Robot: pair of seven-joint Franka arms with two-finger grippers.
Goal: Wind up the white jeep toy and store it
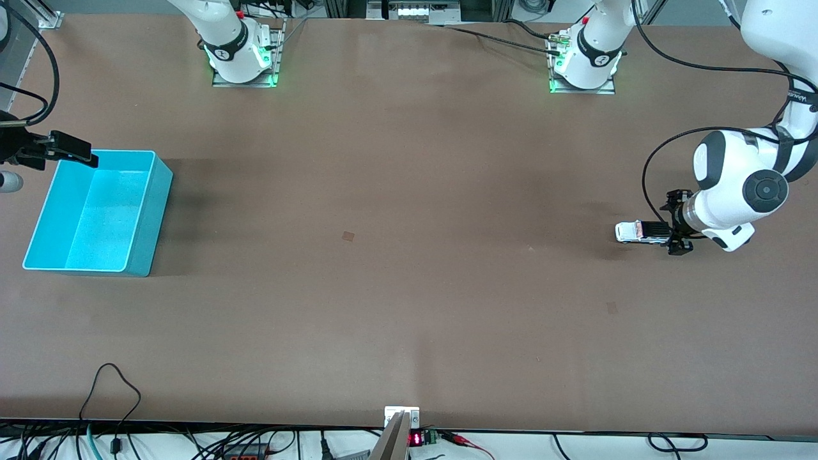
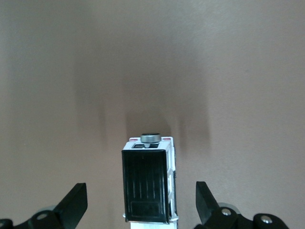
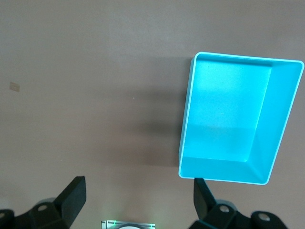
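task looks barely started. jeep (image 1: pixel 638 231) sits on the table (image 1: pixel 409 287), wheels down, at the left arm's end, well apart from the bin (image 1: pixel 96 214), which is the landmark here and sits at the right arm's end. left gripper (image 1: pixel 672 229) is low over the jeep's rear end, fingers spread wide; in the left wrist view the jeep (image 2: pixel 148 188) lies between the two fingertips (image 2: pixel 76 202) with clear gaps on both sides, so nothing is gripped yet. black roof panel faces the camera, and a small round grey part shows at the end pointing away from the gripper, can't tell what it is. right gripper (image 1: pixel 70 148) waits over the bin's rim, on the edge farther from the front camera, fingers also apart and holding nothing. right wrist view shows the bin (image 3: pixel 238 119) with nothing in it. my read: winding not done, since the jeep is not held and shows no sign of having been pulled back; storing not done, since the jeep is nowhere near the bin. what's left is basically everything: close on the jeep, wind it (likely drag it back on its wheels), then get it across the whole table and into the bin. jeep is tiny against those fingers, so the grasp needs to be centred or it could skid away.
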